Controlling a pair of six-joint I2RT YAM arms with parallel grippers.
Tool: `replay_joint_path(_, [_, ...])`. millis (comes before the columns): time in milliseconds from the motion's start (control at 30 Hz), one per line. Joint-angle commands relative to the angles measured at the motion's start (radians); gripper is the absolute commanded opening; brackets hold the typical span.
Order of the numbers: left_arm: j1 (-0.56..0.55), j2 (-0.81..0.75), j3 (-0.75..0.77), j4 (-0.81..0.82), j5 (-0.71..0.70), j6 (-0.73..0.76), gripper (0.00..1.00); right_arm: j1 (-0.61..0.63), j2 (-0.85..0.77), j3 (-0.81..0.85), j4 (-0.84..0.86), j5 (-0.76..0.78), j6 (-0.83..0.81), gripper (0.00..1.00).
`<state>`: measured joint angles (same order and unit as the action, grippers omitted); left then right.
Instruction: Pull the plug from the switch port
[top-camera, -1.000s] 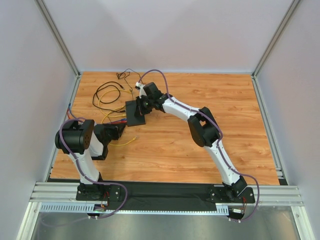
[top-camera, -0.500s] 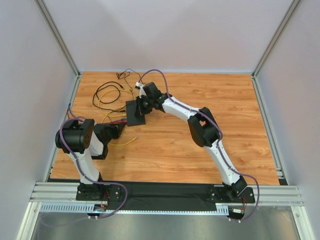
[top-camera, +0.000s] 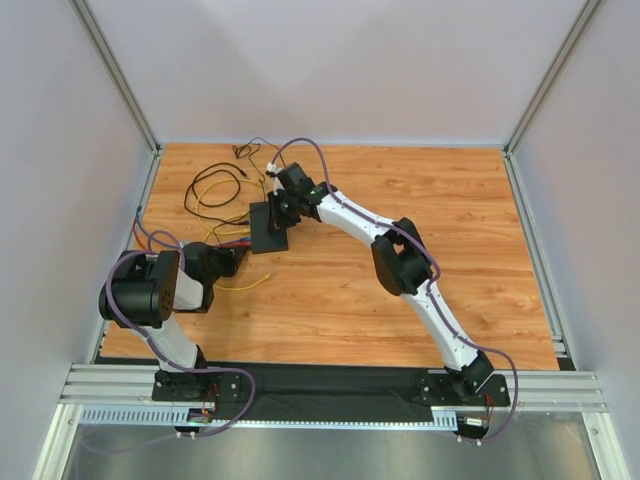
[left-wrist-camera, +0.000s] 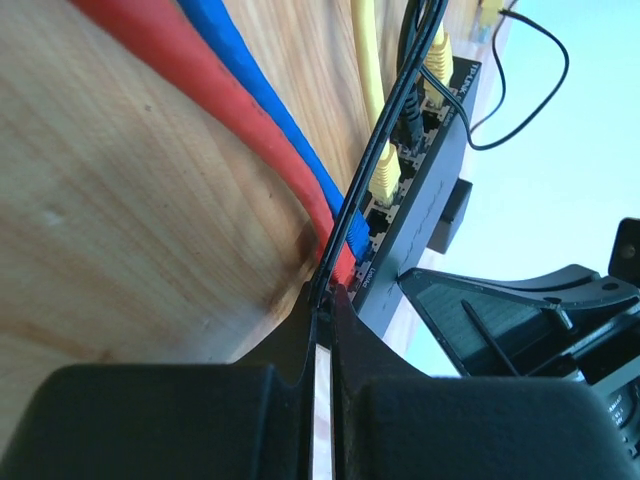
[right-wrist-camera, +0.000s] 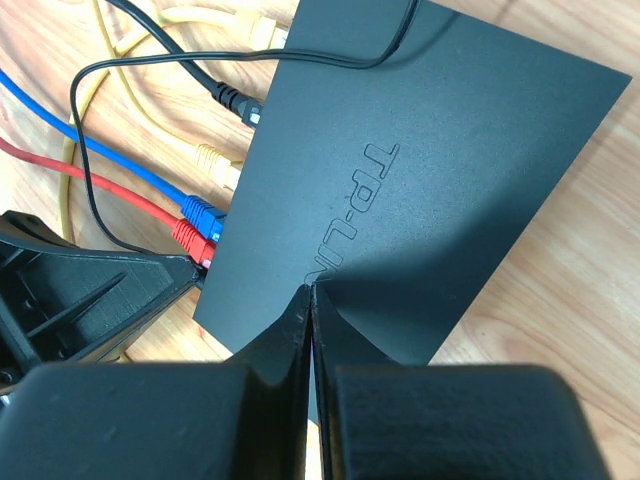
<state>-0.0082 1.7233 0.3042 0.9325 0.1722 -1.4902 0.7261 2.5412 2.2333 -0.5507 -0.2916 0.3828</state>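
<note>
The switch (top-camera: 266, 232) is a flat black box on the wood floor, with its sockets facing left. Red (right-wrist-camera: 190, 240), blue (right-wrist-camera: 203, 213), yellow (right-wrist-camera: 215, 165) and black (right-wrist-camera: 232, 100) plugs sit in its ports. My right gripper (right-wrist-camera: 308, 292) is shut and empty, its tips pressed on the switch's top (right-wrist-camera: 420, 170). My left gripper (left-wrist-camera: 328, 292) is nearly closed with its tips right at the red plug (left-wrist-camera: 345, 268), which stays in its port. A thin black wire (left-wrist-camera: 395, 100) runs in between those tips.
Loose black and yellow cables (top-camera: 215, 190) loop on the floor behind and left of the switch. Red and blue cables (left-wrist-camera: 230, 100) run along the floor under my left wrist. The enclosure's left wall (top-camera: 60, 200) stands close to the left arm.
The left arm's elbow has swung down and to the left while its gripper stays at the plugs. The right arm has shifted slightly left over the switch.
</note>
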Motion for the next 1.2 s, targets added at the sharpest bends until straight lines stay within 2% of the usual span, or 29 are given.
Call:
replay_joint_path(0, [0.024,-0.053,0.015,-0.118,-0.063,0.067,0.00,-0.001,0.065,0.017,-0.135,0.101,0.001,0.00])
replay_joint_path(233, [0.024,-0.022,0.035,-0.098,-0.030,0.068,0.00,0.001,0.077,0.042,-0.149,0.079,-0.005,0.00])
replay_joint_path(400, [0.017,-0.014,0.041,-0.101,-0.007,0.091,0.00,0.027,0.073,0.064,-0.137,0.080,-0.076,0.00])
replay_joint_path(667, [0.010,-0.073,0.055,-0.198,-0.022,0.102,0.00,0.061,0.128,0.163,-0.261,0.224,-0.114,0.03])
replay_joint_path(833, [0.011,-0.097,0.055,-0.224,-0.040,0.068,0.00,0.064,0.149,0.180,-0.330,0.343,-0.081,0.02])
replay_joint_path(933, [0.010,-0.111,0.046,-0.228,-0.066,0.033,0.00,0.061,0.159,0.181,-0.347,0.362,-0.056,0.01])
replay_joint_path(1067, [0.010,-0.096,0.030,-0.196,-0.086,-0.004,0.00,0.056,0.175,0.197,-0.367,0.362,-0.042,0.00])
replay_joint_path(1167, [0.019,-0.067,0.001,-0.104,-0.091,-0.031,0.00,0.053,0.171,0.190,-0.365,0.348,-0.036,0.00])
